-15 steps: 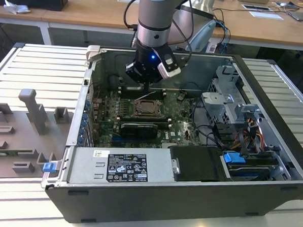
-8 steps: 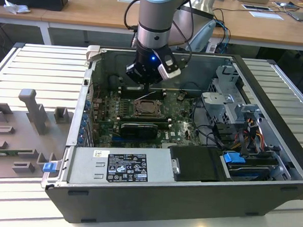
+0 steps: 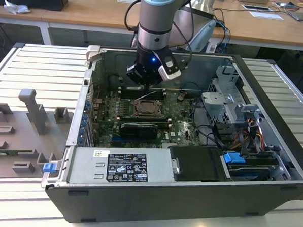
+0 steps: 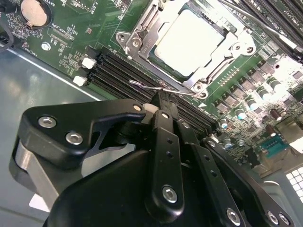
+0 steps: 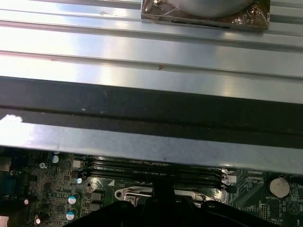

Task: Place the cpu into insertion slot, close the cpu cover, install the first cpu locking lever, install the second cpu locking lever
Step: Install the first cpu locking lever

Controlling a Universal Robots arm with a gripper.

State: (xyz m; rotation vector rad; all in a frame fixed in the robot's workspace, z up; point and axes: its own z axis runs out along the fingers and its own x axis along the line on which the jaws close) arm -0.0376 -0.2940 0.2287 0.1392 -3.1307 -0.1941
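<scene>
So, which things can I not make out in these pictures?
1. Exterior view: the cpu cover is too small to tell whether it is latched.
2. Second wrist view: it is unclear whether the claw touches the wire lever.
3. First wrist view: the claw's body and the picture's lower edge hide most of the cpu cover.

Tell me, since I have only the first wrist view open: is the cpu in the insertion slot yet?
Observer: Yes. In the second wrist view the cpu sits in the insertion slot.
Reviewer: And the cpu cover?
Observer: The cpu cover lies down, framing the cpu.
Reviewer: Where is the gripper?
Observer: The gripper has its tip right at a thin wire lever beside that cover; touching or not, I cannot tell.
</scene>
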